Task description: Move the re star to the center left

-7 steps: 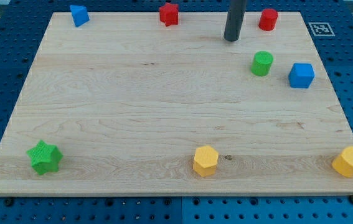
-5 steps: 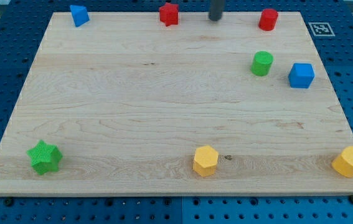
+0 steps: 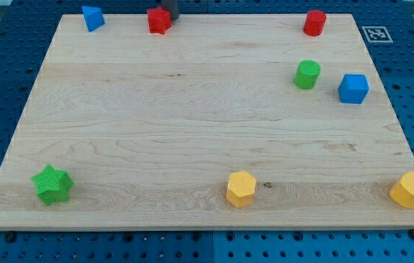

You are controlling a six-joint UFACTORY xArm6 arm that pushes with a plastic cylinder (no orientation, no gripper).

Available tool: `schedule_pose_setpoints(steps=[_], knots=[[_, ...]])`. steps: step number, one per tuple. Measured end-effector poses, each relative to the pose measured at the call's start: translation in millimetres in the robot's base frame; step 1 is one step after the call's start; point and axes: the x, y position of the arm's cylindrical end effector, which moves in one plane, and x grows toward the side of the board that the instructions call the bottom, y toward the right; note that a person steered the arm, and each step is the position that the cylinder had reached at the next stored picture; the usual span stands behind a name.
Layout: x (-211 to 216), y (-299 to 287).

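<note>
1. Since the earlier pictures, the red star (image 3: 159, 20) has slid toward the view's left along the board's top edge, and my tip (image 3: 171, 17) has travelled the same way, from near the red cylinder (image 3: 314, 23) to the star's right side.
2. My tip is showing only as a short dark stub at the view's top; it is sitting just beside the red star's upper right, and I cannot tell for sure whether it is touching. Being a bare rod, it is gripping nothing.
3. Lying immediately to the view's left of my tip, the red star is resting at the top edge of the wooden board (image 3: 192, 124), left of the board's middle line.
4. Farther to the view's left of my tip, beyond the star, the blue block (image 3: 93, 17) is sitting near the top left corner; its shape is looking wedge-like, though I cannot make it out exactly.
5. Well to the view's right of my tip, the red cylinder is standing at the top edge.
6. Down and to the right of my tip, the green cylinder (image 3: 308, 74) and the blue cube (image 3: 353, 88) are sitting near each other without touching.
7. Far below my tip, along the bottom edge, the green star (image 3: 52, 185) is lying at the left, one yellow block (image 3: 241, 188) almost under my tip's line but somewhat to the right, and another yellow block (image 3: 409, 190) at the right corner.
</note>
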Motion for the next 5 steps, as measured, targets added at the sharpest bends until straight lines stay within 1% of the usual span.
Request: schedule_pose_setpoints(steps=[2, 3, 4, 5], knots=[[0.7, -48.4], [1.3, -62.2], [2.1, -53.2], [3.8, -18.7]])
